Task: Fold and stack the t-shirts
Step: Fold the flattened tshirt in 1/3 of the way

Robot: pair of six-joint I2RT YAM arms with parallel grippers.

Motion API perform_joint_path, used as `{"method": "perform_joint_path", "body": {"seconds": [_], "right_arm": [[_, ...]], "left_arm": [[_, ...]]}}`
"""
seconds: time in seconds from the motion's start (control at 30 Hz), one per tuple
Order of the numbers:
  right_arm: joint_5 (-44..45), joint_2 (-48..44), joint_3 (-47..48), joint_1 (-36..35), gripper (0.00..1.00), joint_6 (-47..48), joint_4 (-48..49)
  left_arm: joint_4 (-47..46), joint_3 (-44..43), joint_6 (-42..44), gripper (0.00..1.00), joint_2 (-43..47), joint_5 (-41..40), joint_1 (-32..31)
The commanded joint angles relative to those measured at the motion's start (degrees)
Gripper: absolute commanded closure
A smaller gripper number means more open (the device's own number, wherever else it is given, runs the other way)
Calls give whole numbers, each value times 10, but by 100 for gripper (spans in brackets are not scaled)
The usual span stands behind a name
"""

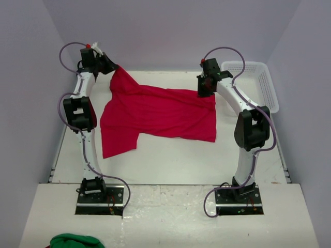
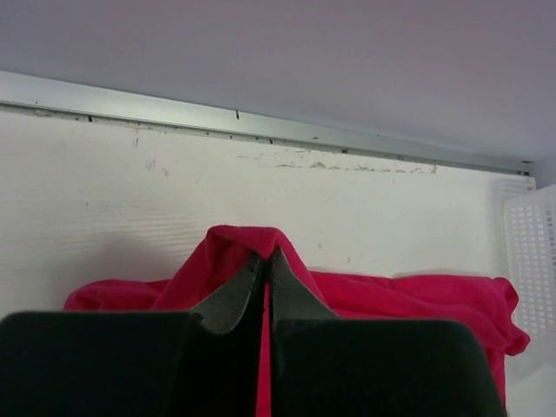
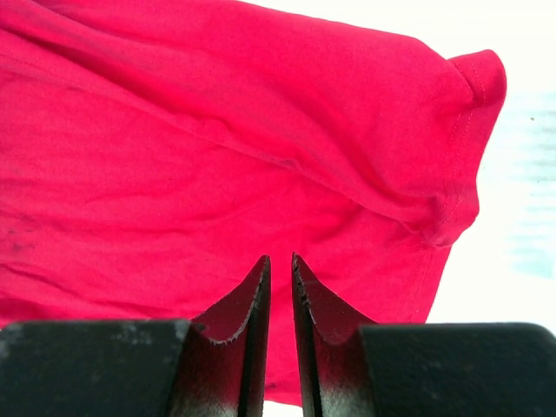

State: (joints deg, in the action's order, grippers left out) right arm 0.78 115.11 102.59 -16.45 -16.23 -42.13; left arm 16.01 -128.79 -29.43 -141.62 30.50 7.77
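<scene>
pinching a small peak of red cloth, the left gripper (image 2: pixel 268 254) is clenched tight on the t-shirt (image 1: pixel 160 111) and holds that bit lifted at the far left of the table (image 1: pixel 170 160). the right gripper (image 3: pixel 280 258) sits at the t-shirt's far right edge with its jaws nearly together; from here i cannot tell whether any cloth is caught between them. the rest of the t-shirt lies spread and rumpled across the middle of the table, one part trailing toward the near left, with the white basket (image 1: pixel 258 82) off to the right. it looks light, limp and stretchy, so it will likely sag and bunch. i'd take it by hems or corners, both ends at once, kept taut.
</scene>
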Motion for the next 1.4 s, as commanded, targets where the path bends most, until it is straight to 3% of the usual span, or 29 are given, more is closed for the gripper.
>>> {"method": "perform_joint_path", "body": {"seconds": [0.0, 0.1, 0.17, 0.23, 0.33, 0.43, 0.47, 0.57, 0.67, 0.77, 0.83, 0.9, 0.93, 1.0, 1.03, 1.07, 1.23, 1.37], "right_arm": [[5, -2, 24, -2, 83, 8, -1], [5, -2, 23, -3, 83, 8, 0], [5, -4, 21, -3, 83, 8, -1], [4, -8, 16, -5, 83, 8, 0], [2, -15, 5, -7, 83, 8, 6], [-3, -22, -2, -10, 83, 4, 13], [-5, -23, -3, -10, 83, 1, 13], [-10, -23, 2, -18, 83, -4, 21], [-19, -17, 19, -30, 82, -4, 14], [-21, -20, 24, -39, 82, -2, 15], [-20, -27, 17, -45, 82, 0, 17], [-15, -33, 7, -45, 82, -1, 23], [-14, -36, 7, -45, 82, -1, 22], [-10, -38, 3, -45, 82, 0, 20], [-9, -44, 0, -45, 82, 0, 21], [-9, -46, -5, -45, 82, -1, 25], [-9, -52, -9, -44, 82, 1, 23], [4, -56, -13, -44, 82, 5, 25]], "left_arm": [[-41, -23, -12, 97, -15, 34, 5], [-42, -25, -14, 91, -32, 34, 5], [-46, -27, -13, 73, -46, 32, 5], [-44, -30, -12, 44, -63, 27, 6], [-34, -17, -5, 34, -62, 22, 5], [-53, 76, 19, 36, 6, -4, -6], [-60, 111, 31, 36, 66, -20, -11], [-75, 239, 58, 39, 188, -146, -54], [-91, 350, 68, 41, 282, -209, -92], [-96, 400, 96, 40, 339, -293, -123], [-105, 418, 103, 39, 364, -301, -125], [-89, 421, 101, 39, 367, -300, -125], [-73, 416, 94, 45, 361, -302, -125], [-29, 399, 71, 64, 350, -302, -126], [-18, 395, 65, 80, 337, -302, -129], [-7, 392, 60, 83, 326, -313, -131], [-16, 401, 35, 74, 303, -271, -131], [-30, 404, 6, 73, 277, -243, -130]]}}
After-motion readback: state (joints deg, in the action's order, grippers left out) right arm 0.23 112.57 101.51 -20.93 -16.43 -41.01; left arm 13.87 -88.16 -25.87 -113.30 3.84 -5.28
